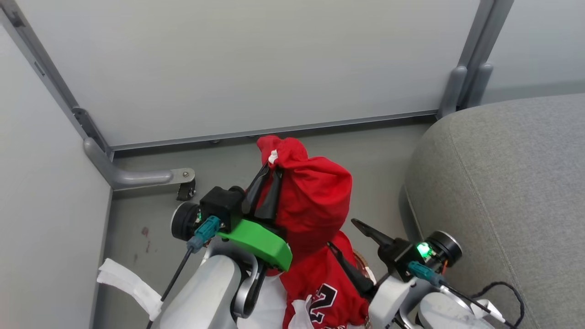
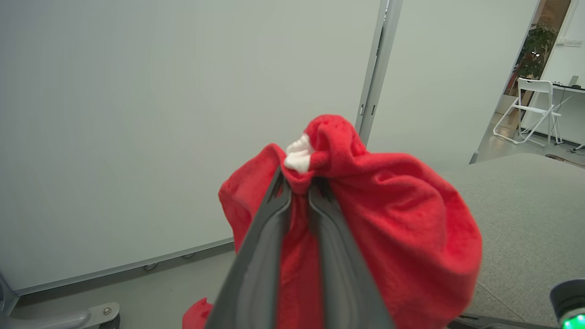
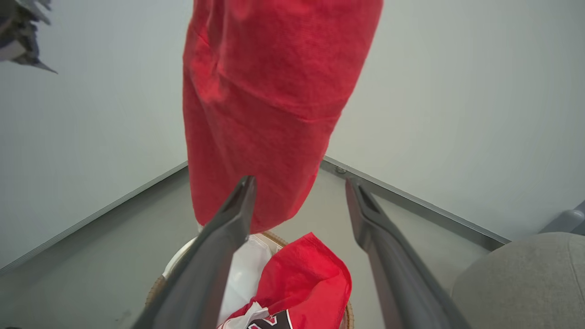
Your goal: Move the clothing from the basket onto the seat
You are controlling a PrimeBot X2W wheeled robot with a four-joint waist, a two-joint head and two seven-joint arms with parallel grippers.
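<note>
Left gripper point(image 2: 297, 180): closed on a bunched fold near the top of a red jersey point(image 1: 315, 196), raised above the basket point(image 3: 274, 237).
Held jersey: hung as a long limp drape from the pinch. Its lower end sat just above the basket's far rim, and I could not tell whether it touched.
Right gripper point(image 3: 300, 182): fingers spread with nothing between them, raised above the basket's right side and pointing at the hanging cloth.
Second jersey point(image 3: 306, 269): lay crumpled in the basket on the white liner point(image 3: 247, 260), with black-and-white number print showing.
Seat point(image 1: 502, 183): grey cushion on the robot's right, near the basket and bare.
Step in hand: judged to be passing the lifted jersey to the right gripper.
Doing it well: the tail probably needed to lift clear of the rim and the second jersey before swinging right, so nothing snagged or dragged out onto the floor point(image 1: 219, 160).
Grip: a small pinch on soft fabric could slip, so a slow, smooth sweep looked wise.
Release: best over the cushion's middle rather than its rounded edge, lowered until the cloth piled up, then let go.
Right arm: needed to move in and grip the drape.
</note>
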